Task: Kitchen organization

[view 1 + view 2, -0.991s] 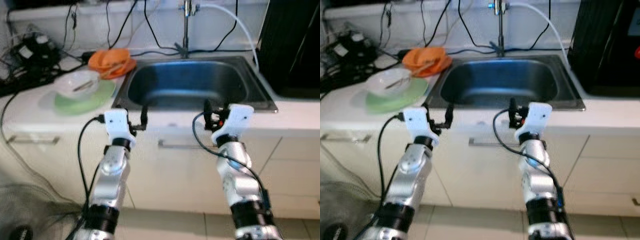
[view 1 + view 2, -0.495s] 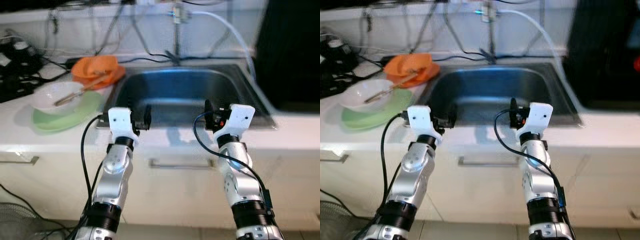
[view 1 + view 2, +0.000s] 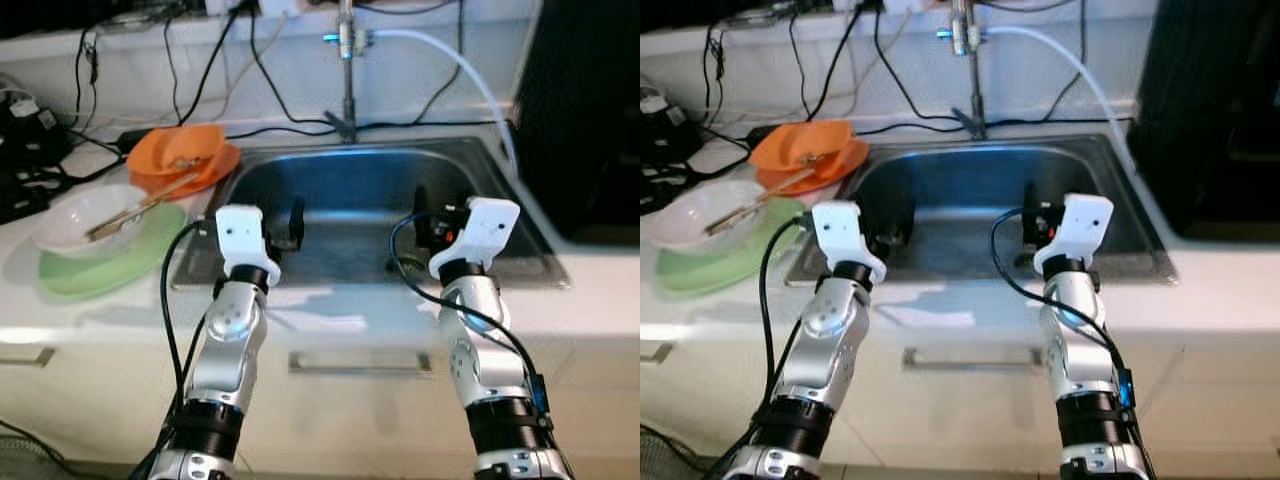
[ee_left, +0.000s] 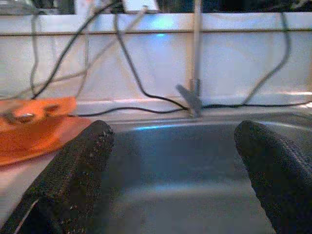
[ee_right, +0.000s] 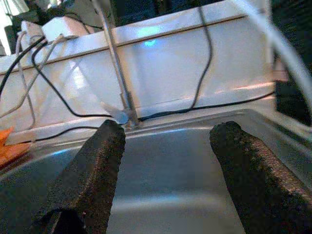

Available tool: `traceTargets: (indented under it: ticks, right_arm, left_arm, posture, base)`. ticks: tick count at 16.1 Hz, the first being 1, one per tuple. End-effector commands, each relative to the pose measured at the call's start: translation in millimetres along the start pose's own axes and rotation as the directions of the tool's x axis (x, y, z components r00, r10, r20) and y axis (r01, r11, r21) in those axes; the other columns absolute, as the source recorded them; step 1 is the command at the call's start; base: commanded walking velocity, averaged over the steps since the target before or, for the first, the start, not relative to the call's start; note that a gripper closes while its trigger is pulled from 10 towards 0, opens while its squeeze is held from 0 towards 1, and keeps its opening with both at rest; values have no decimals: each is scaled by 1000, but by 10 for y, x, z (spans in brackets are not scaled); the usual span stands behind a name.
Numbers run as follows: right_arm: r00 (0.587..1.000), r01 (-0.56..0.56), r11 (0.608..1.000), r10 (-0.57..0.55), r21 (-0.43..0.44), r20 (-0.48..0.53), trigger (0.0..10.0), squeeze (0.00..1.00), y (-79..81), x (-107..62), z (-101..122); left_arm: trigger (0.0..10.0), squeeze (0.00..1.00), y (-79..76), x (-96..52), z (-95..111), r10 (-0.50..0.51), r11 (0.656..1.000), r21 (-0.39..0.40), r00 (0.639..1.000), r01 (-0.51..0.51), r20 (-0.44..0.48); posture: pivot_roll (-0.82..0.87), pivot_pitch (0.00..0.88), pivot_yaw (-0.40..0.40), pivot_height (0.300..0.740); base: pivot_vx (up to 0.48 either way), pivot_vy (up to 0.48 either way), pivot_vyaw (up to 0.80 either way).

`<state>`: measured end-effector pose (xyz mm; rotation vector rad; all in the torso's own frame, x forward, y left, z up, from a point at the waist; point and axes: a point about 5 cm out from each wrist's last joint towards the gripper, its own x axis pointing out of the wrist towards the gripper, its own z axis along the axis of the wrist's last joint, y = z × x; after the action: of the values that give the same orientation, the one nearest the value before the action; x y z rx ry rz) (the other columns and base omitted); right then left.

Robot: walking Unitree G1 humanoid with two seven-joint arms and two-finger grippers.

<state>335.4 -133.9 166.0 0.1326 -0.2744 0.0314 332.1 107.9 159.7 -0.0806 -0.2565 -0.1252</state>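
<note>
The steel sink (image 3: 352, 151) lies straight ahead, its basin bare. On the counter to its left stand stacked orange bowls (image 3: 186, 156), and nearer me a white bowl (image 3: 70, 213) with a utensil in it rests on a green plate (image 3: 112, 265). My left gripper (image 3: 295, 222) is open and hovers over the sink's front left part; in the left wrist view its fingers (image 4: 73, 165) frame the basin and the faucet. My right gripper (image 3: 420, 214) is open over the sink's front right, holding nothing, and its fingers (image 5: 92, 170) are spread wide.
A faucet (image 3: 347, 62) with a white hose (image 3: 455, 62) rises behind the sink. Black cables (image 3: 190, 70) run along the back wall to devices (image 3: 22, 150) at far left. A tall black appliance (image 3: 585, 110) stands at the right. A drawer handle (image 3: 360, 363) is below the counter edge.
The camera has come closer to the counter and looks down on it more steeply. Both grippers now reach over the sink's front edge instead of hanging before the cabinet. Both stay open.
</note>
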Motion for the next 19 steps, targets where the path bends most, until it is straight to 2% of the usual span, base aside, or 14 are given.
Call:
traceTargets:
  ticks: [1,3,8,13,19]
  right_arm:
    - [999,-35,999,35,20,-2,10000,0,128,19,8]
    - [999,-38,999,38,21,-5,10000,0,141,22,6]
    - [999,-32,999,33,19,-14,10000,0,124,7,-19]
    - [999,-27,999,28,19,-18,10000,0,121,0,-28]
    - [999,-34,999,34,21,-25,10000,0,133,3,-43]
  left_arm:
    - [10000,0,120,-11,5,31,999,21,1000,-31,-4]
    - [10000,0,128,-21,-13,34,999,20,999,-33,-10]
    - [10000,0,123,-61,-34,33,999,25,999,-33,-8]
    - [10000,0,44,-58,28,-19,995,103,1000,16,20]
    - [10000,0,52,-66,14,-9,995,100,1000,8,9]
  posture:
    - [39,25,91,740]
    - [42,27,91,740]
    - [42,29,94,740]
    - [46,31,94,740]
    - [48,31,90,740]
  base:
    - [390,0,0]
    - [373,0,0]
    - [0,0,0]
    - [0,0,0]
    - [0,0,0]
